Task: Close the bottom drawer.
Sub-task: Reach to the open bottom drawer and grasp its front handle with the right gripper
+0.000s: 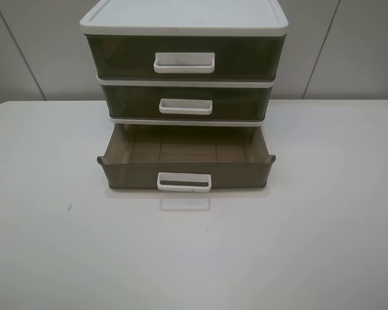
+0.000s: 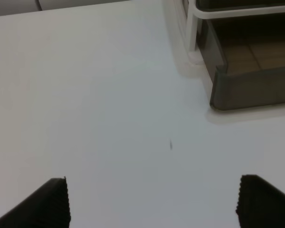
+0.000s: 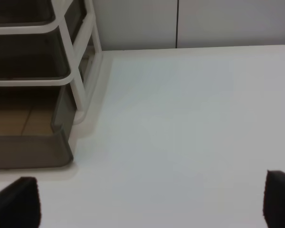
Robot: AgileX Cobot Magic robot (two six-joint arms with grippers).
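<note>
The bottom drawer point(image 1: 186, 173) is pulled out of the white-framed unit point(image 1: 184, 22), smoky olive-brown with a white loop handle point(image 1: 184, 182) and a ribbed floor. It is empty. Its left front corner shows in the left wrist view point(image 2: 251, 88) and its right front corner in the right wrist view point(image 3: 31, 149). My left gripper point(image 2: 152, 204) is open over bare table, apart from the drawer. My right gripper point(image 3: 152, 202) is open, beside the drawer's right corner without touching it. Neither gripper shows in the exterior high view.
The middle drawer point(image 1: 186, 102) and top drawer point(image 1: 184, 58) are pushed in. The unit stands on a white table point(image 1: 310, 245) with a pale wall behind. A small dark speck point(image 1: 69, 208) lies on the table left of the drawer.
</note>
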